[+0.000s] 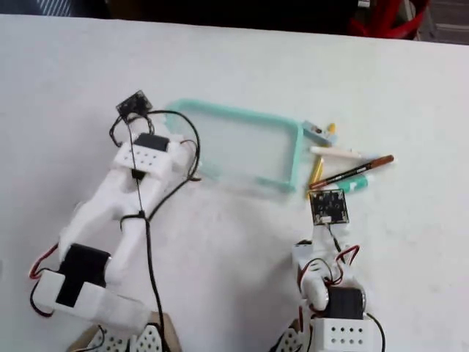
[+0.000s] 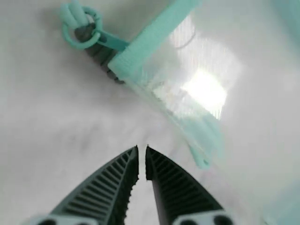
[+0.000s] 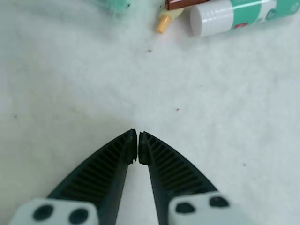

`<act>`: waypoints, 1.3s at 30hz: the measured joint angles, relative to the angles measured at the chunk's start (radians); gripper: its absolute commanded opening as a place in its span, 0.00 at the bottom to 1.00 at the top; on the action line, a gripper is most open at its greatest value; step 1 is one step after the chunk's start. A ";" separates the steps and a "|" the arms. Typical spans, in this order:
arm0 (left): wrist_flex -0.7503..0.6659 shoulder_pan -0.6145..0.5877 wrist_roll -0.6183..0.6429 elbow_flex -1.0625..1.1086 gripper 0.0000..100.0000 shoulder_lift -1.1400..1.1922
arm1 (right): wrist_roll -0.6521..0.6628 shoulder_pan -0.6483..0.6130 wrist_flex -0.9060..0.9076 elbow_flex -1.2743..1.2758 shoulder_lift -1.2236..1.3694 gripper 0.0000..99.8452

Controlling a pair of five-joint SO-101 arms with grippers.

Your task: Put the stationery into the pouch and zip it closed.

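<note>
Both empty, left end effector point(image 2: 142, 150) closed beside pouch point(image 1: 242, 150), right end effector point(image 3: 138, 135) closed near stationery point(image 1: 352, 172)

The glue stick point(image 3: 232, 16) ran off the frame's edge in the right wrist view, and the brown pencil point(image 3: 187, 3) was a mere sliver there. The pouch point(image 2: 183, 70) was a blur, its far end cropped. From above, the left arm point(image 1: 117, 198) hid one pouch corner.
</note>
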 measured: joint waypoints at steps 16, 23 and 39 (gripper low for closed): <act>0.324 -0.161 -0.104 -0.173 0.37 0.000 | 0.000 0.000 0.000 0.000 0.000 0.02; 0.549 -0.302 -0.249 -0.285 0.37 -0.135 | 0.000 -0.003 0.000 0.000 0.000 0.02; 0.288 -0.486 -0.767 0.284 0.37 -0.925 | 0.578 -0.448 -0.080 -0.189 -0.002 0.11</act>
